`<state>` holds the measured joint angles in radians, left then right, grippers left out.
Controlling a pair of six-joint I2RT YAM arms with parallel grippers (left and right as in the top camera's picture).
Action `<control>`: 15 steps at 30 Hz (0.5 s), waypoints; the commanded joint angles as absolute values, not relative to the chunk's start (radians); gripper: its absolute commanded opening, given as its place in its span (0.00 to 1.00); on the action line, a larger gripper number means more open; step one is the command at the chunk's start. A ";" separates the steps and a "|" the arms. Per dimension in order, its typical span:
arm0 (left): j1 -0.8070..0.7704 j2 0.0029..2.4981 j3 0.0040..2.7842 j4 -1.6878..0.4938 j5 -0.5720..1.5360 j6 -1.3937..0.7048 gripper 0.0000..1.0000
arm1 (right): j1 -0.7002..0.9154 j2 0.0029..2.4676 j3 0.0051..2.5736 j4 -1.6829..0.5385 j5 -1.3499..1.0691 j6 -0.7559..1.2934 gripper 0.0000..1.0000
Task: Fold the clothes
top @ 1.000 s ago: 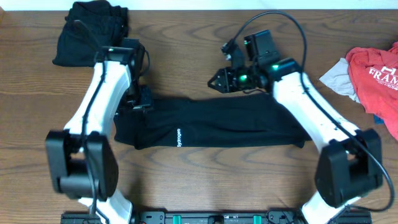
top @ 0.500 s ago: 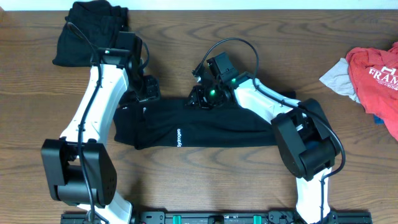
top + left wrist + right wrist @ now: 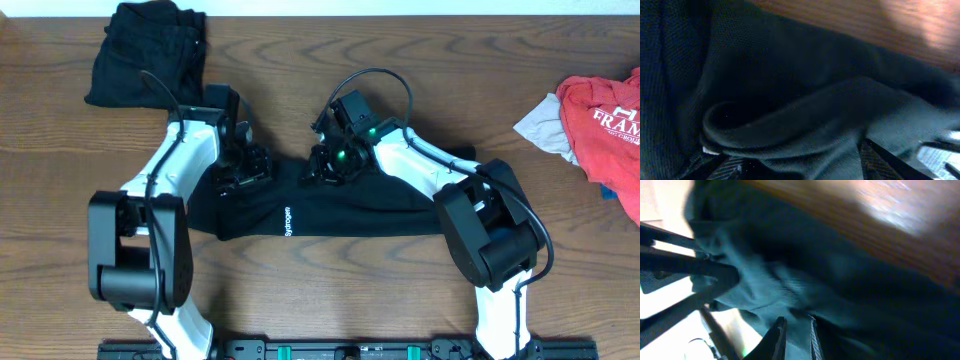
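Observation:
A black top [image 3: 340, 205] with white lettering lies stretched out flat across the middle of the table. My right gripper [image 3: 325, 165] is at its far edge near the middle. In the right wrist view the gripper [image 3: 796, 322] is slightly open over this black fabric [image 3: 765, 280]. My left gripper [image 3: 245, 165] is down on the same far edge, further left. Its fingers [image 3: 725, 167] stand wide apart, open, with a raised fold of the cloth [image 3: 805, 125] bulging between them. A folded black garment [image 3: 150, 50] lies at the far left. A red tee [image 3: 605, 120] and a light grey piece [image 3: 545, 125] lie at the right edge.
The wooden table [image 3: 300, 300] shows bare in front of the garment. The two arm bases [image 3: 350, 350] stand at the near edge. The right arm's cable [image 3: 375, 75] loops above its wrist.
The right arm swung left from beyond the garment to its far edge and came down to the fabric, slightly open. The left gripper moved right and down onto the same edge.

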<state>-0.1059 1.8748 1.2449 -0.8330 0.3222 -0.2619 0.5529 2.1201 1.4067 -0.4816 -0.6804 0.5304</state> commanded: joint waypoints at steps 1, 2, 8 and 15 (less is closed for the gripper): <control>-0.101 1.918 1.240 -0.836 0.246 -0.258 0.71 | 0.565 2.127 1.411 -0.523 -0.631 0.507 0.17; -0.101 1.928 1.240 -0.835 0.226 -0.258 0.71 | 0.564 2.127 1.411 -0.533 -0.630 0.500 0.17; -0.086 1.971 1.240 -0.844 0.123 -0.261 0.72 | 0.540 2.127 1.411 -0.619 -0.544 0.461 0.20; -0.036 1.971 1.240 -0.862 0.051 -0.259 0.72 | 0.437 2.127 1.411 -0.741 -0.496 0.365 0.20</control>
